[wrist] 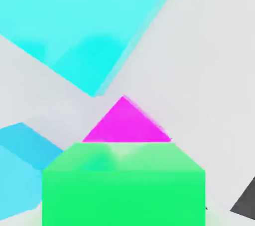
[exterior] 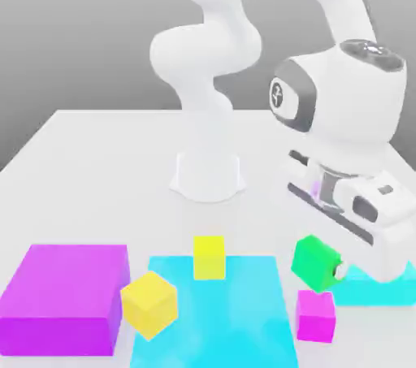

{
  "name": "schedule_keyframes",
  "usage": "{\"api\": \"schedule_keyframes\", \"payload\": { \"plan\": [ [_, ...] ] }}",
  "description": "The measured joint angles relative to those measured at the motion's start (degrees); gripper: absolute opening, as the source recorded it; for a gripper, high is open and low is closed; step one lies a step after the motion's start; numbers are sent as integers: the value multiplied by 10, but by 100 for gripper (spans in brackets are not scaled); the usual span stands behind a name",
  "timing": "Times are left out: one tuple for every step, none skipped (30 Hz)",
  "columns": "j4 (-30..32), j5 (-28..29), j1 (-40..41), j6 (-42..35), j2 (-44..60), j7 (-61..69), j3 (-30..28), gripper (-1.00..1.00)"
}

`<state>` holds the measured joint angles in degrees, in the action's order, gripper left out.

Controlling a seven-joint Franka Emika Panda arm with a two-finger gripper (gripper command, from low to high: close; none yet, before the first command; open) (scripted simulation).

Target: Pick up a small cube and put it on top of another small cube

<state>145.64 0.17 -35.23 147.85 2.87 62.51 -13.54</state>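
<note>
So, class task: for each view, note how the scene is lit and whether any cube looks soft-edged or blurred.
Exterior view: even, diffuse light with only faint shadows on the white table; the green cube at the gripper is slightly smeared, while the magenta cube below is crisper. Hand view: flat, glare-free colour; the green cube has a hazy top edge, and the magenta cube has soft edges.

base: white pedestal at centre rear of the counter [exterior: 97,163], upright
arm: white links rise from the base, loop up out of the exterior view's top, come back down on the exterior view's right
wrist: bulky white housing with dark ring joint, tilted, pointing down toward the exterior view's left
end effector [exterior: 331,270]: low, at the exterior view's right front, closed on the small green cube [exterior: 314,262]
grip: cube held clear of the counter, tilted
</note>
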Motion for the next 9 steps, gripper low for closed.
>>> {"api": "schedule_keyframes", "payload": {
  "plan": [
    [4,-10,3,13,7,15,1,-100],
    [5,-20,3,28,20,26,2,-100],
    [5,-31,6,46,37,35,6,-100],
    [5,-41,9,64,56,44,11,-100],
    [5,-53,13,83,75,53,17,-100],
    [5,-63,17,99,92,60,23,100],
    [5,-63,17,99,92,60,23,100],
    [5,-63,17,99,92,60,23,100],
    [5,-63,17,99,92,60,23,100]
  ]
}}
